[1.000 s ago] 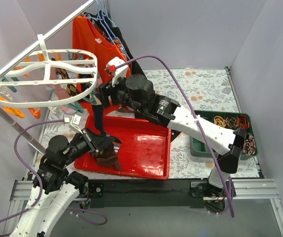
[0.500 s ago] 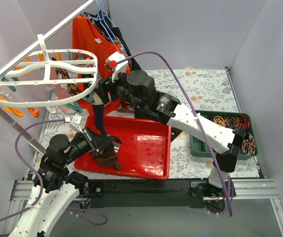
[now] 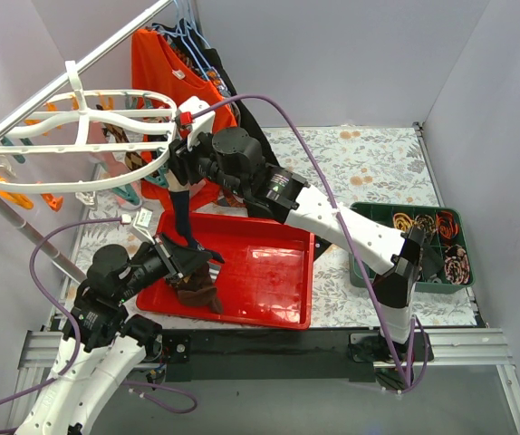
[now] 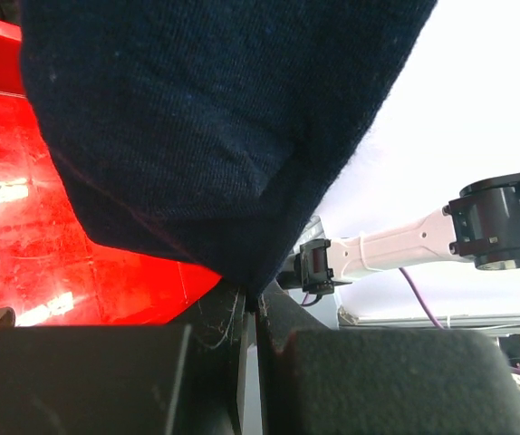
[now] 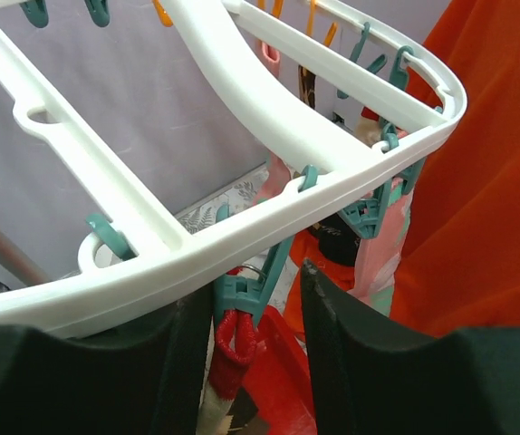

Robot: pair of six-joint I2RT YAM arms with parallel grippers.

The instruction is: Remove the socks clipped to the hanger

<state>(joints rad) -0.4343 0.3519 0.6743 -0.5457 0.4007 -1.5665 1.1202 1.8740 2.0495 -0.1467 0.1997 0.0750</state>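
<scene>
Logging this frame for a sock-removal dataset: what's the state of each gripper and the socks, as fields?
left gripper: shut on the lower end of the navy sock, above the red tray
right gripper: open, fingers either side of a teal clip under the hanger rim
red tray: dark brown sock lying inside

My table: flat top under a white floral-print cloth (image 3: 369, 163). Two things sit directly on it. A red rectangular plastic tray (image 3: 269, 272) is left of centre, at the near edge. A dark green compartmented plastic bin (image 3: 380, 216) is on the right, near the tray, not touching.
</scene>
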